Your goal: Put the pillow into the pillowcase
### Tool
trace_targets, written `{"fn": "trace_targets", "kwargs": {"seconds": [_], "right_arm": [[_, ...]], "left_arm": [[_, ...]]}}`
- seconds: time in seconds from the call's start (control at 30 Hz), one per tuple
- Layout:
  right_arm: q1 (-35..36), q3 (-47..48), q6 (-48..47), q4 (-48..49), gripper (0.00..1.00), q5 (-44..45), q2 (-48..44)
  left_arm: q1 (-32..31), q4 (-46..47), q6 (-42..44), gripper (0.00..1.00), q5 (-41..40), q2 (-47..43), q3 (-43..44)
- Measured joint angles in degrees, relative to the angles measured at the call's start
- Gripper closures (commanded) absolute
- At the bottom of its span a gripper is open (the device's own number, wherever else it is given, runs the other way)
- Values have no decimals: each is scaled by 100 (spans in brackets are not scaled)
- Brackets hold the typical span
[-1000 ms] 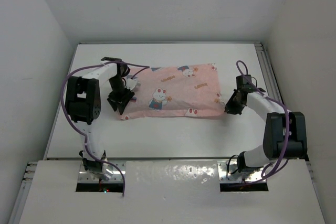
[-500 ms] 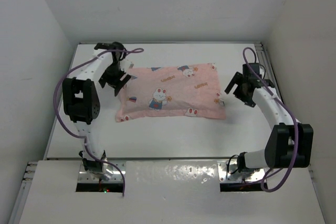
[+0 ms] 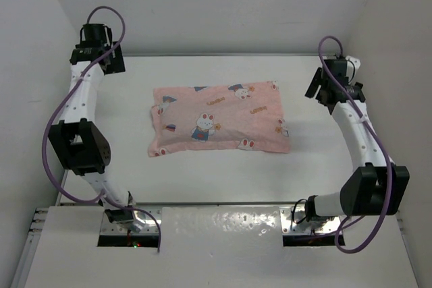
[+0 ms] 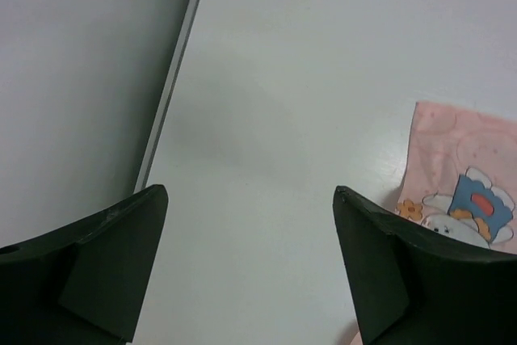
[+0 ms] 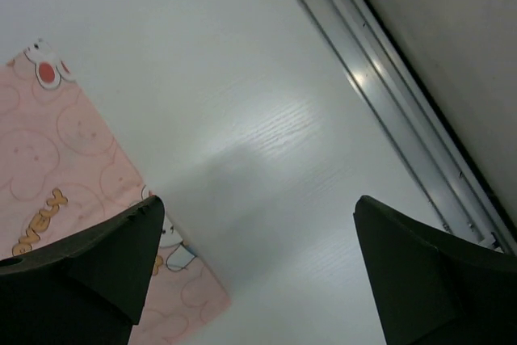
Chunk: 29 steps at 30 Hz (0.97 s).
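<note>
The pink cartoon-print pillowcase [image 3: 219,119] lies flat and puffy in the middle of the white table, with no gripper touching it. The pillow is hidden; none of its olive-brown fabric shows. My left gripper [image 3: 113,63] hangs raised near the back left corner, well clear of the case. In the left wrist view it [image 4: 249,195] is open over bare table, a corner of the pillowcase [image 4: 456,191] to its right. My right gripper [image 3: 322,94] is lifted beyond the case's right end. It [image 5: 258,201] stands open with nothing between its fingers, the pillowcase [image 5: 56,167] at the left.
White walls close in the table on the left [image 4: 81,78], back and right. A metal rail [image 5: 388,62] runs along the table's right edge and a thin strip [image 4: 174,78] along its left edge. Both arm bases sit at the near edge.
Both grippers let go of the pillowcase's ends, opened, and rose outward toward the back corners. The case's left end has settled flat on the table.
</note>
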Motion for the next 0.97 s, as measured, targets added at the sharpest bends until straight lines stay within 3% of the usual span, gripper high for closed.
{"fn": "trace_targets", "kwargs": {"seconds": [0.3, 0.97], "right_arm": [[-4, 404, -205, -61, 1, 275, 186], [-7, 179, -356, 238, 1, -144, -131]], "left_arm": [[219, 118, -566, 17, 76, 37, -31], [214, 151, -590, 18, 284, 37, -129]]}}
